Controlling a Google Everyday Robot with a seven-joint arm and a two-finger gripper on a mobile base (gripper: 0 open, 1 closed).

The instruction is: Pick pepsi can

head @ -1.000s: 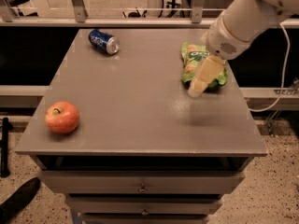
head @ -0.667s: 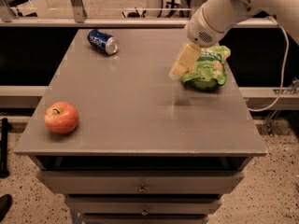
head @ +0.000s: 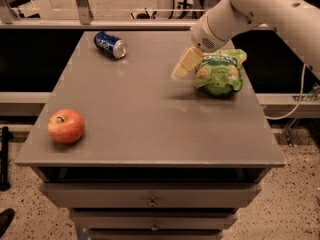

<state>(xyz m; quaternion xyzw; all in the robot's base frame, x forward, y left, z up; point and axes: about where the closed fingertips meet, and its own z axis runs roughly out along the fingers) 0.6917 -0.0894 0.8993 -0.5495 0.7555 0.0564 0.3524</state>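
A: "Three things lie on the table (head: 150,129). Has any of them shifted?"

B: "None. The pepsi can (head: 110,44) lies on its side near the far left corner. The apple (head: 65,126) sits by the front left edge, and the green snack bag (head: 220,71) stays at the far right. Only the gripper (head: 184,66) has moved. It has slid left off the bag and now hangs just beside the bag's left edge, above the tabletop."

A: "Is it spread or closed?"

B: "That cannot be told. Nothing is visibly held."

A: "What does this mean for the task?"

B: "It looks like the approach. The gripper is heading toward the can but is well apart from it, and the grasp has not begun."
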